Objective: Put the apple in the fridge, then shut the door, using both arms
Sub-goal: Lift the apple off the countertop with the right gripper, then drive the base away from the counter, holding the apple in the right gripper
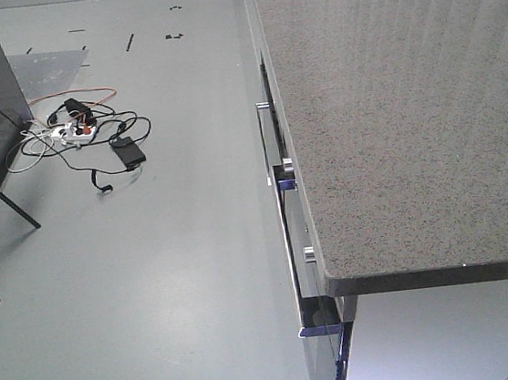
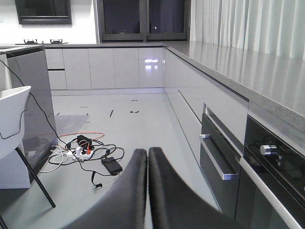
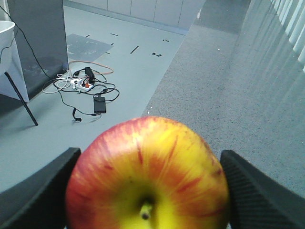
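The apple point(image 3: 147, 171), red with yellow-orange streaks and its stem facing the camera, fills the lower middle of the right wrist view. My right gripper point(image 3: 150, 157) is shut on it, with one black finger point(image 3: 47, 191) against its left side and the other against its right side. It hangs over the edge of a speckled grey counter point(image 3: 228, 95). My left gripper point(image 2: 147, 151) is shut with nothing between its pads and points out over the kitchen floor. The fridge and its door are out of view. Neither gripper appears in the front view.
The granite counter point(image 1: 392, 110) runs along the right, with oven fronts and metal handles point(image 1: 278, 196) below it. A power strip and tangled cables point(image 1: 82, 132) lie on the floor to the left. A dark grey cabinet point(image 2: 33, 95) and a white chair point(image 2: 9, 114) stand further left.
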Controlling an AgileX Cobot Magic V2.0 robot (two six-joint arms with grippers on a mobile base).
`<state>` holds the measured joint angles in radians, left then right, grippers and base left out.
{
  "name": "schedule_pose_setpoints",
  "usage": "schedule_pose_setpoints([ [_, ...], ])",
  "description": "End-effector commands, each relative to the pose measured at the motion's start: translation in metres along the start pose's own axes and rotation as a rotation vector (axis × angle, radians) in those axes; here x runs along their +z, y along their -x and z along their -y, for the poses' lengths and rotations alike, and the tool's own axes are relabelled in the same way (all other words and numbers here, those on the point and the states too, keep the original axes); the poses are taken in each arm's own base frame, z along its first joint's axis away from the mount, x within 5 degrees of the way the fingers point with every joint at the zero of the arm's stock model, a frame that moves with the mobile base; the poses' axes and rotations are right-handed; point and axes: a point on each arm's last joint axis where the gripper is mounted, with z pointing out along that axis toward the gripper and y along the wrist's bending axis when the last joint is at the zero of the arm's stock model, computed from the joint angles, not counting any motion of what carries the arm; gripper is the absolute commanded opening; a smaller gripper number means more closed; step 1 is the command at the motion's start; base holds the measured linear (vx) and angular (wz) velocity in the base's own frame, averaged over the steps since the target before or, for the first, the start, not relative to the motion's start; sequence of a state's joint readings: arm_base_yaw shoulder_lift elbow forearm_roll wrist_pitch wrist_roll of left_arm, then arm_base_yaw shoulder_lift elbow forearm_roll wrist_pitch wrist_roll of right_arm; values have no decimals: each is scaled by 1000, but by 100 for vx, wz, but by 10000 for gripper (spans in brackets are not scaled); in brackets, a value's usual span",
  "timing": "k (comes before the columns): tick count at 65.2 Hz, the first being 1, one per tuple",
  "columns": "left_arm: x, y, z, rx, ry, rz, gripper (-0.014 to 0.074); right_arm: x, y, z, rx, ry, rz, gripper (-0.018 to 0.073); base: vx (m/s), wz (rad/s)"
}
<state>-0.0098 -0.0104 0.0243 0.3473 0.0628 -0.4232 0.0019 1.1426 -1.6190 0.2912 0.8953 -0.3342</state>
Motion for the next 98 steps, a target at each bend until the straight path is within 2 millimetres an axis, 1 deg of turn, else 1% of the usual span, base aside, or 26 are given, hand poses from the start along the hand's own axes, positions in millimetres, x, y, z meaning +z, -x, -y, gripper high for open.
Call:
schedule_pose_setpoints([
  [1, -2, 12, 3, -2, -27, 91, -7, -12, 14, 0, -8, -25, 124, 104, 0, 0],
  [73, -2, 12, 3, -2, -27, 91, -7, -12, 14, 0, -8, -25, 124, 104, 0, 0],
  [98, -2, 12, 3, -2, -27, 91, -7, -12, 14, 0, -8, -25, 124, 104, 1, 16],
])
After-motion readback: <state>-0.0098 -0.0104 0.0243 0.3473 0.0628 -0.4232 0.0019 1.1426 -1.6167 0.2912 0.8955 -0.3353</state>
